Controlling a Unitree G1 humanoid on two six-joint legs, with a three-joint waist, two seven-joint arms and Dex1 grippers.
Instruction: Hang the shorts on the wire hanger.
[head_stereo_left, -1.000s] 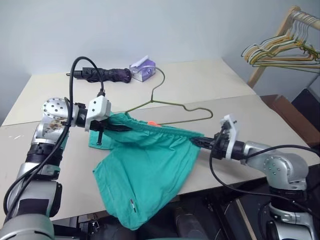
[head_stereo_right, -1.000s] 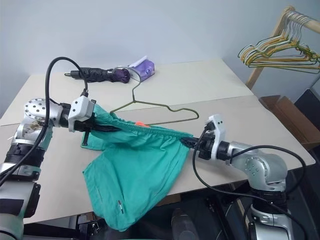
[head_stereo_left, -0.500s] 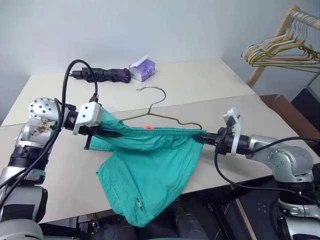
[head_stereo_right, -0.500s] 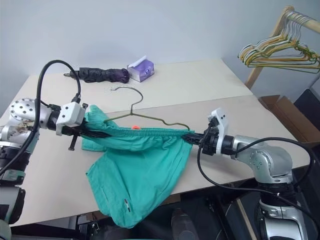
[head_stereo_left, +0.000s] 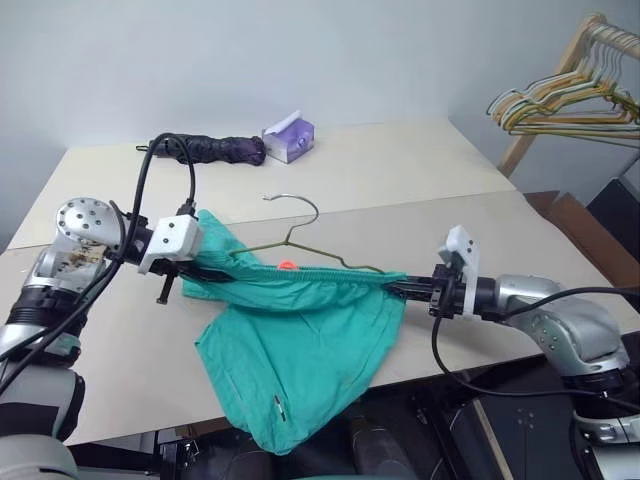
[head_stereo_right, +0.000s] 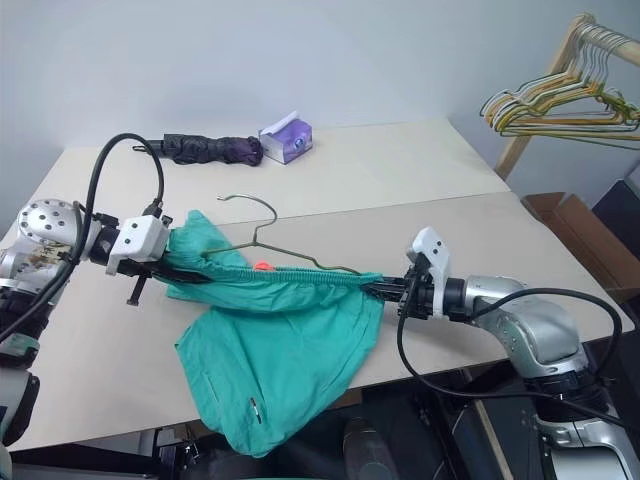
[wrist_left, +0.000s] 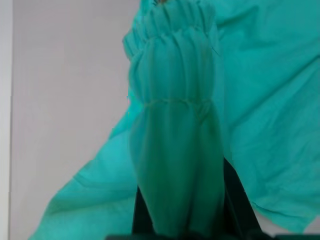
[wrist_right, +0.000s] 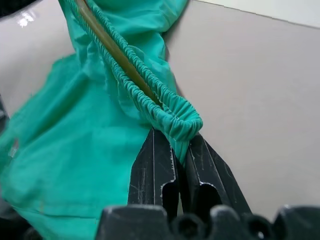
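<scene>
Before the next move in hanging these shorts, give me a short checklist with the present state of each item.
1. Left claw shut on the waistband of the shorts: ok.
2. Right claw shut on the other end of the waistband: ok, the band sits pinched between its fingers.
3. Waistband stretched between the two claws: ok, it runs nearly straight.
4. Wire hanger inside the waistband: ok at the right end, where the wire lies in the band's fold; cannot tell at the left end.
5. Hanger hook free of cloth: ok, it sticks out above the band.
6. Rest of the shorts supported: not ok, one leg hangs over the table edge.
</scene>
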